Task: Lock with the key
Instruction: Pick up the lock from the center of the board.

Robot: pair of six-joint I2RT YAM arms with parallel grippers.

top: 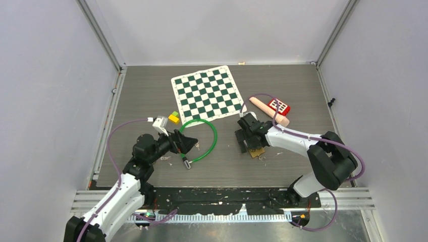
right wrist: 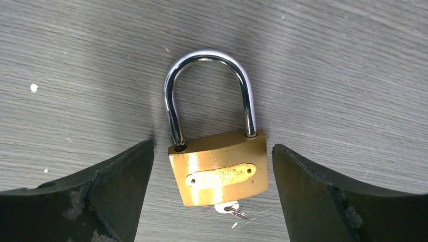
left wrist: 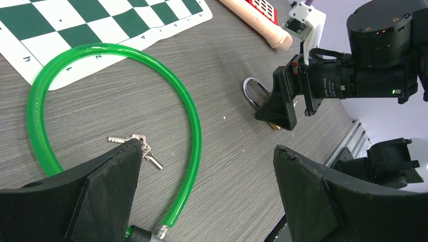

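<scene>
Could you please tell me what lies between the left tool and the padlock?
The green cable curves between the left tool and the padlock, clearest in the top view.

Grey table (top: pixel 146 91) bears chess mat (top: pixel 206 93), green cable (top: pixel 216 136), keyring (left wrist: pixel 144 146), blocks (top: pixel 173 118), pink rod (top: pixel 270 112), red pad (top: pixel 278 106) and padlock (right wrist: pixel 219 171) (key (right wrist: pixel 226 207) inserted).

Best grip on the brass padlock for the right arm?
Clamp the brass padlock by its body's two narrow side faces, coming from straight above. It lies flat, and those faces are flat and parallel. The steel shackle is round, and the small key sticks out of the bottom edge.
</scene>
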